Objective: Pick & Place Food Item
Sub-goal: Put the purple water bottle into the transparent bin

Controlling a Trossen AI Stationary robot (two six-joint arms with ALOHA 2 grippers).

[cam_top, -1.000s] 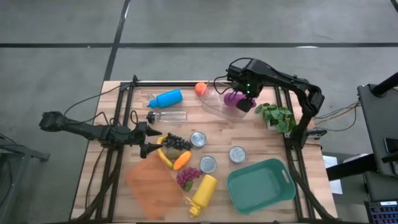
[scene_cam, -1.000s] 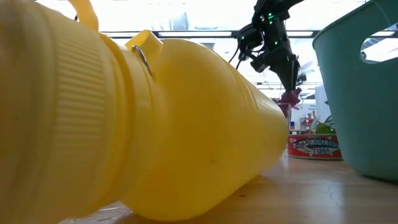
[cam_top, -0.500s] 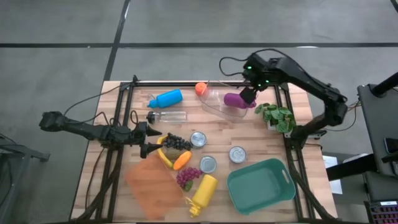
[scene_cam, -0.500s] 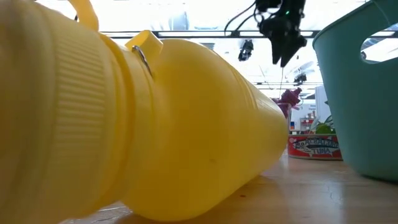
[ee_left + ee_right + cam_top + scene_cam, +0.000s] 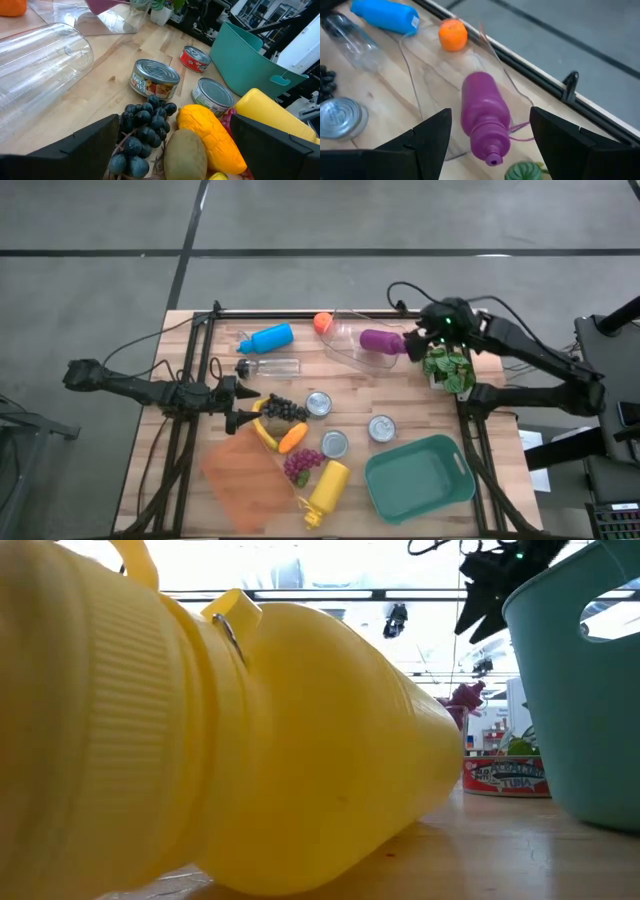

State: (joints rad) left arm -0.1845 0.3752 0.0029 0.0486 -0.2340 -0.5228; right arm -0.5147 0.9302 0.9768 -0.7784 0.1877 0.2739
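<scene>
- Purple plastic bottle point(image 5: 382, 340) lay on its side inside a clear container point(image 5: 350, 345), just in front of the right gripper point(image 5: 418, 343), which hung above the table's far edge with its fingers apart and nothing between them.
- Beyond the bottle from that gripper sat an orange point(image 5: 453, 35) at the container's far end, and farther still a blue bottle point(image 5: 384, 16) and a clear bottle point(image 5: 350, 41).
- Just under and beside the right gripper stood a small green plant point(image 5: 447, 367).
- At the table's other side the left gripper point(image 5: 240, 405) waited low over the wood, its fingers spread wide and empty.
- Directly ahead of the left gripper lay a bunch of dark grapes point(image 5: 142, 132), touching a mango point(image 5: 210, 135) and a kiwi point(image 5: 186, 154).
- Past the grapes stood three tin cans point(image 5: 154, 78).
- Farther off from the left gripper were a teal basket point(image 5: 418, 476), a yellow bottle point(image 5: 328, 490) and a bunch of red grapes point(image 5: 301, 465).
</scene>
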